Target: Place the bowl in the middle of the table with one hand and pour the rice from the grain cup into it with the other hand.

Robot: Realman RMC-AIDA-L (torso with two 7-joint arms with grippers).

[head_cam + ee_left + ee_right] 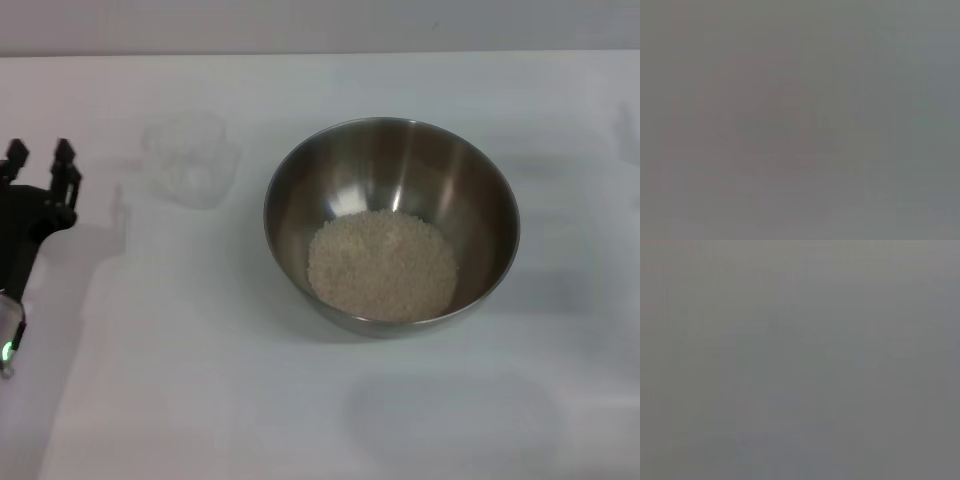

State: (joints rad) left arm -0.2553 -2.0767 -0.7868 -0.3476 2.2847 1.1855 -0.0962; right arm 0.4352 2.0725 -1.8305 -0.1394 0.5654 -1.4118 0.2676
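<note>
Centrally placed: one large round stainless-steel mixing bowl [392,226], standing upright near the middle of the plain white matte counter [200,380]. Its wall is smooth and curved, brushed grey outside, shiny inside with pale vertical streaks of reflected light on the far inner wall; the rim is thin and even.

Contents: a mass of small off-white to beige rice grains [382,265], finely granular, lying as a low, roughly round heap that covers the bowl's bottom and sits a little toward the near side. The grains stay well below the rim.

Beside it, toward the robot's left and slightly farther back: one small clear plastic grain cup [190,158], nearly transparent, showing only as a faint rounded outline against the white surface. It stands on the counter, apart from the bowl, and looks empty as far as can be seen; its handle cannot be made out.

Left pincer [40,172]: black, angular, at the left edge of the head view, clear of the cup and holding nothing. Its two fingers [65,165] stand spread apart with a gap between them. A small green light glows lower on the same arm.

Right pincer: not seen in the head view. Both wrist views show only featureless grey.
</note>
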